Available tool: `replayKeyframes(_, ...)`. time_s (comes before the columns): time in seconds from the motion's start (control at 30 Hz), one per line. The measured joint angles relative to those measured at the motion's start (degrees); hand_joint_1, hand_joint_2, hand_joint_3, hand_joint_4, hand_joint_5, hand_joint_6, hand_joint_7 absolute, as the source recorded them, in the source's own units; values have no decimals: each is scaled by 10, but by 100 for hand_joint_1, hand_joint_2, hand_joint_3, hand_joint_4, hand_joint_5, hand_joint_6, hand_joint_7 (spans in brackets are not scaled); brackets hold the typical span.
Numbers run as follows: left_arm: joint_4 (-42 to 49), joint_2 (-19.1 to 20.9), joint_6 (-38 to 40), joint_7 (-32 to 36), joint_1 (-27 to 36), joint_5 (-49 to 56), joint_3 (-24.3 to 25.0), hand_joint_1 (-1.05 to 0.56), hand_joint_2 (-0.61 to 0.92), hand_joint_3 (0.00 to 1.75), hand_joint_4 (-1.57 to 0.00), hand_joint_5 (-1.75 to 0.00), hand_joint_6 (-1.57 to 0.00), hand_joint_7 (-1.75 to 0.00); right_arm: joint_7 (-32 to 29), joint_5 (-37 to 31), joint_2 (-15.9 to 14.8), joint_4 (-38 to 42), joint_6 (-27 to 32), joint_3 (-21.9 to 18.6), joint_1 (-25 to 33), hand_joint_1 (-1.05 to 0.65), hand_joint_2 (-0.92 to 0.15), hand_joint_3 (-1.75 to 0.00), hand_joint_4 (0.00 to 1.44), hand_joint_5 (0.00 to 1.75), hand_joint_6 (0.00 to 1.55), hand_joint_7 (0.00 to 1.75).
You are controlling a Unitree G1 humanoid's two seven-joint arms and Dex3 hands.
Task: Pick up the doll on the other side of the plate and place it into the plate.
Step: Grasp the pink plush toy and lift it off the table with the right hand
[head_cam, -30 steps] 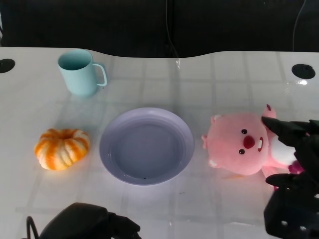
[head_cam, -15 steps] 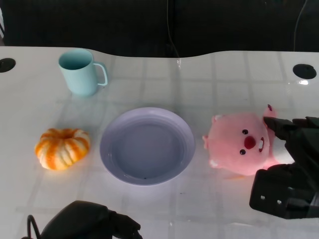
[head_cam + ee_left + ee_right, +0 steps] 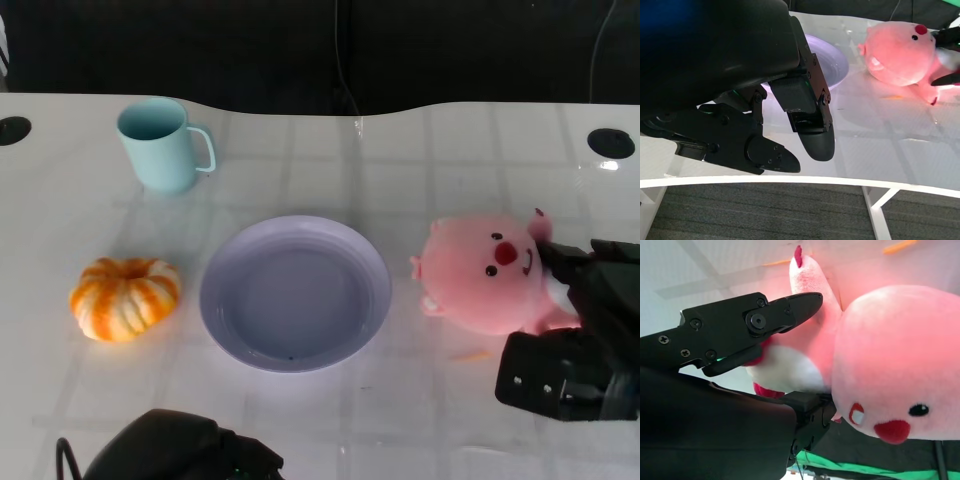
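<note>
White tabletop (image 3: 420,170) fills my head view, glossy with a faint grid, and dark backdrop beyond its far edge. At far left I see an orange-and-white striped pumpkin toy (image 3: 124,297), with a pale blue mug (image 3: 160,146) well behind it, handle toward the right. My left hand (image 3: 180,455) sits low at the near edge, away from everything; the wrist camera shows its fingers (image 3: 812,120) curled loosely with nothing in them. Centre of the table is the lavender plate (image 3: 228,262), nothing lying in it. Just right of the plate, not touching it, is the pink doll (image 3: 490,272), face tipped up toward the far side (red nose, white belly). My right hand (image 3: 585,320) is still open around the doll's body from the right: in the wrist view one finger (image 3: 785,312) presses along its pink flank while the thumb side sits against the white belly from below. I can't tell whether the doll rests on the table.
</note>
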Motion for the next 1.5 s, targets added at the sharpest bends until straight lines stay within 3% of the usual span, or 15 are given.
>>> replayKeyframes(0.3, -24, 2, 4, -1, 11, 1, 1, -18, 92, 5, -80, -127, -107, -32, -9, 42, 2, 93, -32, 18, -59, -61, -92, -7, 48, 11, 53, 4)
replayKeyframes(0.33, -26, 2, 4, -1, 13, 1, 2, -18, 92, 6, -79, -127, -107, -32, -15, 46, 5, 103, -38, 18, -63, -46, -92, -5, 68, 14, 74, 7)
replayKeyframes(0.43, -45, 4, 15, -10, 23, -2, 6, -19, 92, 10, -76, -127, -106, -32, -59, 70, 24, 156, -68, 13, -80, -22, -92, -5, 103, 23, 103, 10)
replayKeyframes(0.47, -52, 5, 18, -13, 25, -3, 7, -19, 92, 11, -76, -128, -106, -32, -73, 77, 29, 171, -77, 12, -85, -18, -92, -7, 107, 31, 110, 8)
replayKeyframes(0.5, -57, 5, 22, -17, 26, -4, 8, -18, 92, 11, -75, -127, -106, -32, -86, 83, 33, 184, -85, 12, -91, -13, -92, -9, 100, 77, 122, 7)
replayKeyframes(0.57, -60, 6, 26, -21, 27, -5, 10, -18, 92, 13, -74, -126, -105, -33, -109, 90, 37, 204, -102, 13, -100, -13, -92, -13, 87, 132, 133, 10)
replayKeyframes(0.63, -60, 9, 26, -22, 28, -7, 14, -17, 92, 15, -74, -127, -105, -33, -135, 91, 40, 219, -116, 16, -103, -17, -91, -18, 76, 154, 129, 24)
replayKeyframes(0.67, -60, 10, 26, -22, 28, -7, 16, -16, 92, 17, -75, -128, -104, -34, -146, 91, 42, 226, -120, 18, -105, -18, -91, -21, 72, 163, 106, 71)
replayKeyframes(0.73, -60, 12, 26, -22, 28, -8, 18, -15, 92, 19, -72, -134, -102, -37, -158, 92, 46, 234, -123, 20, -109, -17, -89, -28, 75, 172, 82, 126)
replayKeyframes(0.77, -60, 12, 26, -22, 28, -8, 18, -15, 92, 19, -71, -135, -101, -37, -162, 93, 47, 238, -125, 20, -112, -17, -87, -31, 76, 173, 79, 135)
replayKeyframes(0.83, -61, 12, 26, -24, 28, -11, 18, -16, 92, 20, -69, -134, -100, -38, -168, 95, 47, 240, -128, 21, -114, -16, -71, -60, 79, 174, 75, 150)
replayKeyframes(0.87, -61, 12, 27, -26, 28, -11, 18, -16, 92, 21, -69, -131, -99, -39, -171, 96, 47, 240, -131, 22, -114, -15, -61, -77, 81, 175, 73, 156)
replayKeyframes(1.0, -70, 11, 34, -30, 26, -11, 17, -15, 92, 20, -69, -128, -97, -41, -185, 99, 45, 231, -136, 23, -109, -16, -48, -104, 83, 175, 73, 160)
replayKeyframes(1.13, -73, 10, 36, -32, 26, -11, 16, -14, 92, 20, -71, -129, -97, -43, -188, 105, 45, 200, -142, 20, -95, -11, -39, -114, 86, 175, 73, 171)
replayKeyframes(1.5, -77, 12, 42, -37, 25, -18, 19, -13, 92, 19, -69, -129, -94, -45, -184, 156, 50, 93, -154, -14, -59, -11, -36, -129, 90, 175, 74, 175)
